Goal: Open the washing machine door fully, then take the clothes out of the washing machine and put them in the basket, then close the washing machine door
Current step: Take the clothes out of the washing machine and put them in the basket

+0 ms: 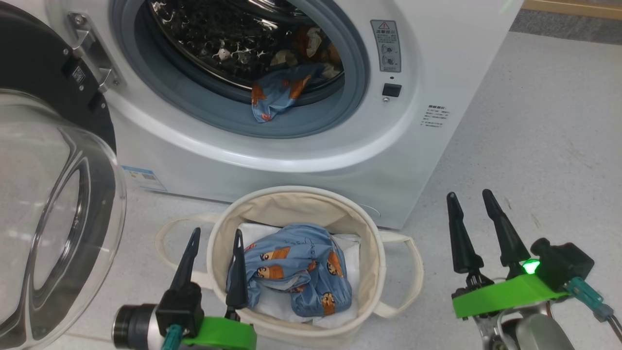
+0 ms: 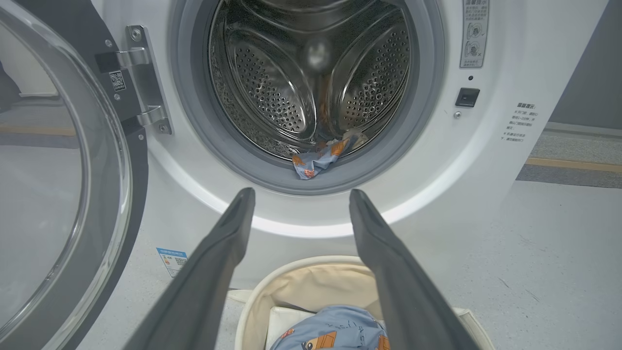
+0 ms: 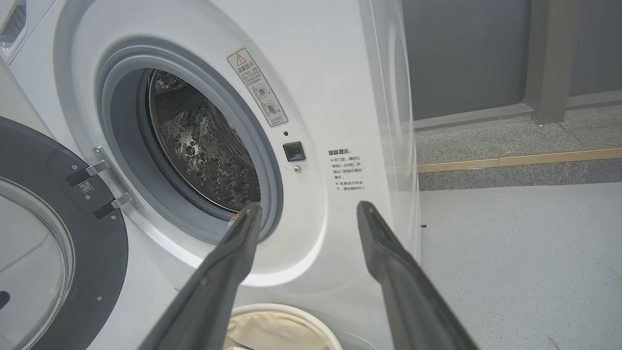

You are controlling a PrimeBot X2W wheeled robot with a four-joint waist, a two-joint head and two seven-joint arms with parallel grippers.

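With the door point(image 1: 53, 228) swung wide beside the left tool point(image 1: 217, 230), it and the right tool point(image 1: 469, 193) hang spread and empty, likely because one garment point(image 1: 299, 272) already lies in the basket point(image 1: 291, 190) just ahead while a second garment point(image 1: 277, 92) waits beyond in the washing machine point(image 1: 413, 160) drum.

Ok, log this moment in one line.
door open | clothes in basket | more in drum | left gripper open at basket | right gripper open
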